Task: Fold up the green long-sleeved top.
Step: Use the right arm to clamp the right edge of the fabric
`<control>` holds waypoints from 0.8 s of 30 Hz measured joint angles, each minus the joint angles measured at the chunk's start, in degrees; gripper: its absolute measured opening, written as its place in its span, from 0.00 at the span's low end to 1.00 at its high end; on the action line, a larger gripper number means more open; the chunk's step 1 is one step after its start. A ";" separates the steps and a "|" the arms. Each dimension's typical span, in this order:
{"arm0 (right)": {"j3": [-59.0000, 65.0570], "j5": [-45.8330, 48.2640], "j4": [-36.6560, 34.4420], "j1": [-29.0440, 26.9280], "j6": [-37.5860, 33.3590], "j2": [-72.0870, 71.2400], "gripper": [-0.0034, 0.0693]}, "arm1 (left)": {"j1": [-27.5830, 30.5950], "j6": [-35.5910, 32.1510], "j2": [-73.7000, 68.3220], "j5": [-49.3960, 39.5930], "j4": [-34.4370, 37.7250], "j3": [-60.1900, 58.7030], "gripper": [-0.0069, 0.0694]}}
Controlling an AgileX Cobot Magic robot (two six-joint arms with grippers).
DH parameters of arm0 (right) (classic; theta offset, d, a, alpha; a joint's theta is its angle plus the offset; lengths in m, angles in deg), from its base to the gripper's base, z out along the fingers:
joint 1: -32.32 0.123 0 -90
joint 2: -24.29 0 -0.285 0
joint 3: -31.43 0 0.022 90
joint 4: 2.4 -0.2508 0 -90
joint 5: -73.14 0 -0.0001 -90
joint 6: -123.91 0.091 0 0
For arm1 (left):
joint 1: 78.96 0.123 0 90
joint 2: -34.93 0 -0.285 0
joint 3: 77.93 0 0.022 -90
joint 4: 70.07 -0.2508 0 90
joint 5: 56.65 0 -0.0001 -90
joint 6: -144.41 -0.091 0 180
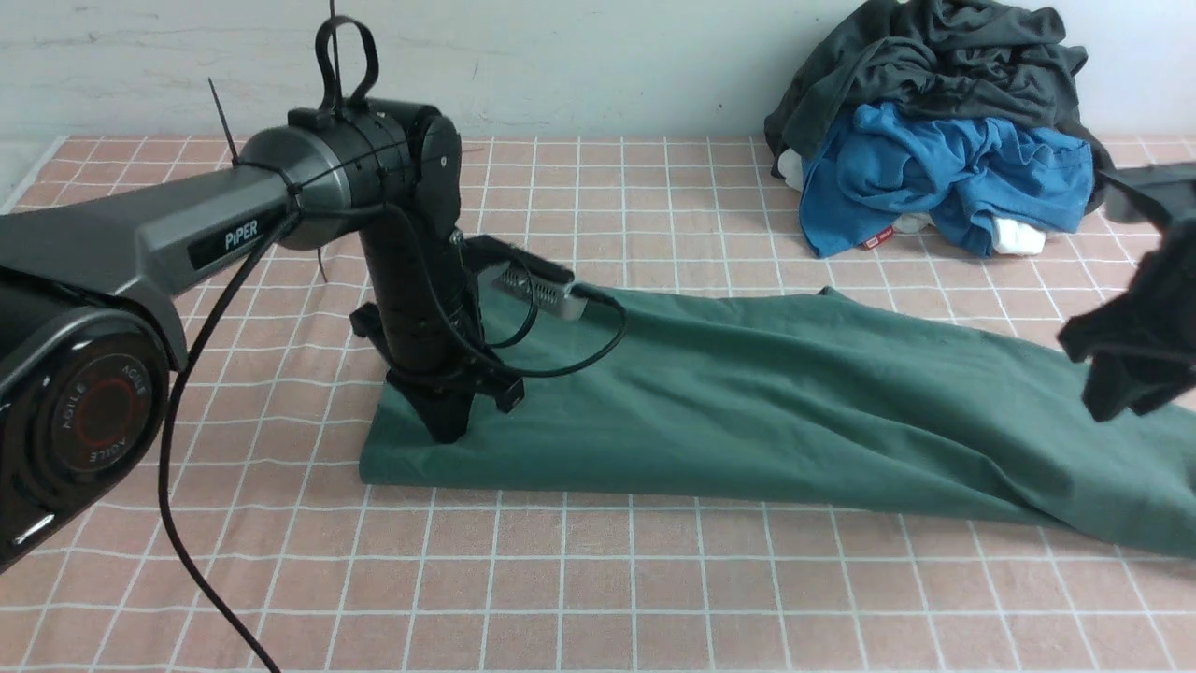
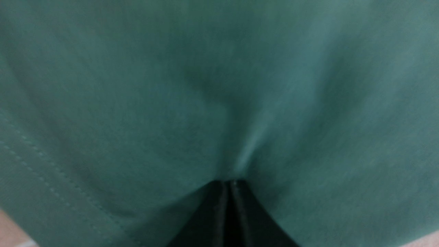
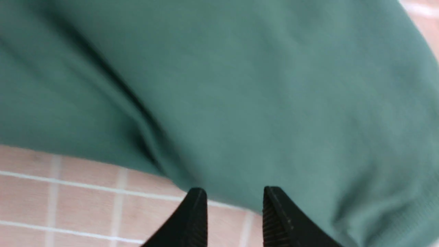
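At 9 o'clock in the front view: smooth grey left arm point(image 1: 140, 243), with "PiPER" in white letters on its side. Just below, at 8 o'clock, a round black cap point(image 1: 93, 411) with a red ring and "AGILE" in small print. Thin black cable point(image 1: 187, 393) looping down beside it.

A bit further right, still near 9 o'clock: left gripper point(image 1: 448, 425) pointing straight down, tips pressed onto the left end of the green long-sleeved top point(image 1: 747, 402). Clenched tight in the left wrist view – both black jaws together, pressing a small pucker into the cloth. Row of tiny stitches point(image 2: 51, 185) along one edge there.

Across the middle, from 9 o'clock to 4 o'clock: the top itself, soft and dark green, folded into a long band with a straight left end and gentle wrinkles. Lying flat on the table point(image 1: 561, 608), pink squares with thin white lines, like tiles.

At 1 o'clock, well apart from the top: a crumpled heap against the white wall point(image 1: 607, 56) – dark grey garment point(image 1: 934, 56) on top, bright blue garment point(image 1: 944, 168) under it. Small red label point(image 1: 878, 241) at the heap's foot, writing too small to read.

At 3 o'clock: right gripper point(image 1: 1121, 374), black and blurry, above the top's right end. In the right wrist view, two ridged black fingertips point(image 3: 197, 206) spread apart, nothing between them, over the green edge and the pink squares.
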 joint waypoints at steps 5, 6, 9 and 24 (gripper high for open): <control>5.38 -3.18 1.08 -8.72 3.70 -0.58 0.38 | 1.49 0.00 1.33 1.74 1.88 -2.72 0.09; 5.91 -3.38 1.08 -9.67 4.04 -0.56 0.39 | 1.61 0.00 1.33 1.80 2.15 -2.84 0.09; 7.19 -4.44 0.58 -12.64 4.25 -0.52 0.46 | 2.16 0.00 1.33 1.85 3.20 -2.91 0.09; 8.71 -11.04 0.03 -13.49 2.68 5.59 0.50 | 2.26 -0.06 1.37 1.85 3.51 -3.01 0.09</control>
